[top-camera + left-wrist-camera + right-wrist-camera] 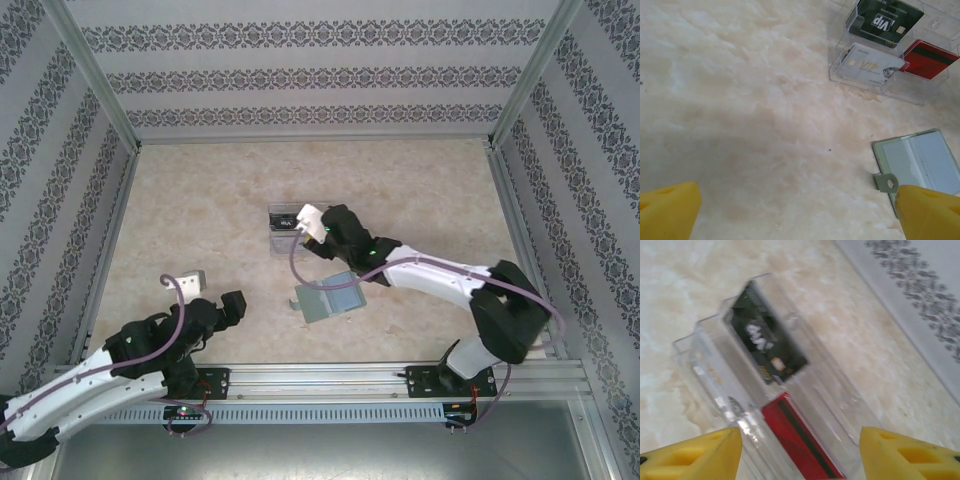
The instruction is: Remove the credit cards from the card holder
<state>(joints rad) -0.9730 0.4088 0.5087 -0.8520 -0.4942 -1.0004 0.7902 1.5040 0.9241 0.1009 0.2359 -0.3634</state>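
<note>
Cards (929, 59): we see three in the tray (834, 70), each in its own slot. One is red, beside it is a white card (867, 62), and behind that a dark card (885, 17).
Holder (335, 297): it lies open and flat on the table (200, 200), near the tray on the side toward the arm bases. We see no card on its pale inside.
Right gripper (799, 440): over the tray, jaws apart astride the red card's slot, pinching nothing.
Left gripper (797, 195): well apart from the tray, toward the near left, jaws spread wide and empty.
Handling: we judge the cards light, thin, stiff and slick. Lying flat they give little to catch.
Hold: we would pinch a card across both faces at an edge standing clear of the tray wall.
Progress: we judge the holder emptied, though a tucked card could be hidden from us.
</note>
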